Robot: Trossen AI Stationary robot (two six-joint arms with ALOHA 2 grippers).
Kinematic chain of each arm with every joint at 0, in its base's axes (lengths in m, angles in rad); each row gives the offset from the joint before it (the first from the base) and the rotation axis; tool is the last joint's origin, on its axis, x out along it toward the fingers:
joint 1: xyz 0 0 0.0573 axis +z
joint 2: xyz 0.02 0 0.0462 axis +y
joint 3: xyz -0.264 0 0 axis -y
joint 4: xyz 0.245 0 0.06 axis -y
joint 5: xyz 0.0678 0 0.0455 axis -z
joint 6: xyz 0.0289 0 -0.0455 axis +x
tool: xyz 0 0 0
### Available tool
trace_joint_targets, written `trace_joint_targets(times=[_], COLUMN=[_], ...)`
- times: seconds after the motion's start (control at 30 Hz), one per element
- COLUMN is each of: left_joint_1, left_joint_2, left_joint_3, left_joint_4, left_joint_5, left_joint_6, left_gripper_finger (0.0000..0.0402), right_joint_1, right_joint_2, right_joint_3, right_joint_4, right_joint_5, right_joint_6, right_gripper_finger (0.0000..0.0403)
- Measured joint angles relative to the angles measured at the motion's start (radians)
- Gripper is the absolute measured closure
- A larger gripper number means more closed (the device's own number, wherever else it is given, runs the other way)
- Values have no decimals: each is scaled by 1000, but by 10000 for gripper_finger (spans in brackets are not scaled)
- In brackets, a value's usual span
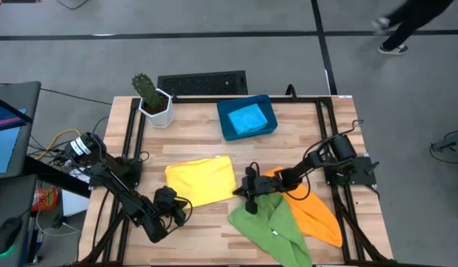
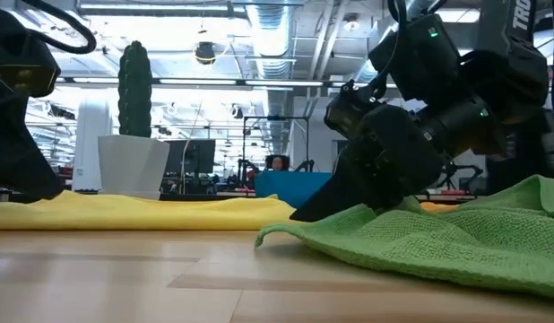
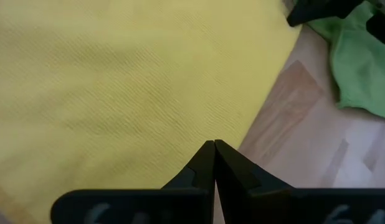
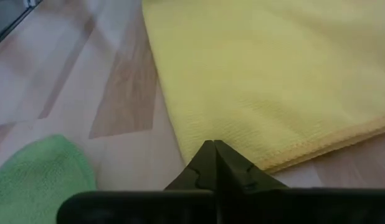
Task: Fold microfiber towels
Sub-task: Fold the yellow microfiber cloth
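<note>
Orange towel (image 1: 318,215) partly covered by the green towel (image 1: 277,222), green one cut off by the high view's bottom edge. Light blue towel (image 1: 248,119) too small to judge, perhaps folded. Low view: yellow towel (image 2: 142,213) only edge-on.

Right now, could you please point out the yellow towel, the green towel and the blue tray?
yellow towel (image 1: 201,180), high view, its middle.
green towel (image 1: 277,222), high view, its middle.
blue tray (image 1: 227,132), high view, its left rim.
</note>
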Motion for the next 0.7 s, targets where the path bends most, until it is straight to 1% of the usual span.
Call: trace_joint_targets(times=[0.1,0.13,0.2,0.27,0.33,0.37,0.43,0.57,0.63,0.7], left_joint_1=[0,0,0,10,38,61,124,258,311,345], left_joint_2=[0,0,-7,-13,-13,-13,-13,-12,-12,-12], left_joint_3=[0,0,0,0,0,0,0,0,0,0], left_joint_4=[-9,-4,29,109,201,248,334,479,536,580], left_joint_5=[5,-9,-88,-220,-315,-328,-309,-141,-68,-19], left_joint_6=[-5,-9,-26,-28,44,104,251,573,688,766], left_gripper_finger=[401,401,401,401,401,401,401,402,402,402], right_joint_1=[-16,-21,-30,-29,-13,-5,7,2,-6,-15], right_joint_2=[-35,-52,-106,-174,-223,-235,-250,-259,-259,-259], right_joint_3=[-2,-7,-9,-4,-3,-3,-5,-4,-5,-5], right_joint_4=[-27,-40,-56,-42,-58,-77,-127,-246,-291,-301], right_joint_5=[-11,-11,-12,-12,-12,-12,-12,-12,-11,-13], right_joint_6=[-12,-16,-27,-54,-107,-137,-195,-235,-249,-258], right_gripper_finger=[388,386,376,363,349,342,329,300,285,271])
